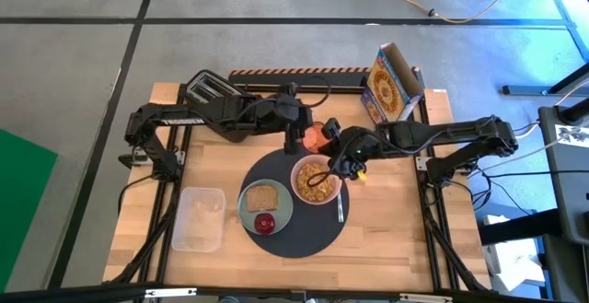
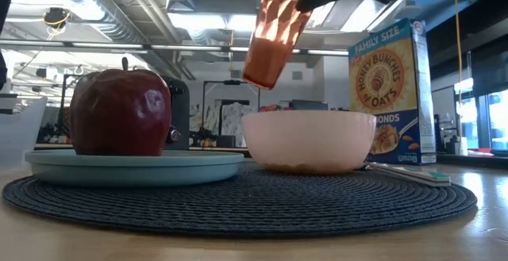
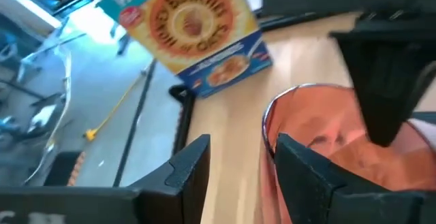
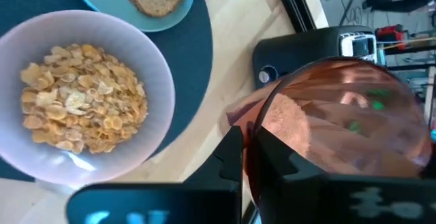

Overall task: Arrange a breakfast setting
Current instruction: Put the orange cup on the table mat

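The right gripper (image 1: 311, 135) pinches the rim of the orange cup (image 1: 315, 136), one finger (image 3: 310, 176) inside the mouth and the other outside the wall, and holds it tilted in the air above the far edge of the round dark grey mat (image 1: 276, 243), as the low view shows. The left gripper is beside it with its fingers part open at the cup's rim, not yet pinching it. Just below and beside the cup stands the translucent pink bowl (image 1: 317, 180), filled with cereal flakes (image 4: 82, 94), on the mat's right part. The metal spoon (image 1: 340, 207) lies close to the bowl on the mat's right edge. To the bowl's left on the mat sits the pale green plate (image 1: 286, 203), carrying the toast slice (image 1: 264, 197) and the small red fruit (image 1: 265, 224) side by side. Behind the cup, at the table's far edge, are the black toaster (image 1: 210, 87) under the left arm and an opened cereal box (image 1: 394, 84) standing upright to the right. A clear plastic tub (image 1: 199, 218) lies on the wooden table (image 1: 396, 234) left of the mat, apart from it.
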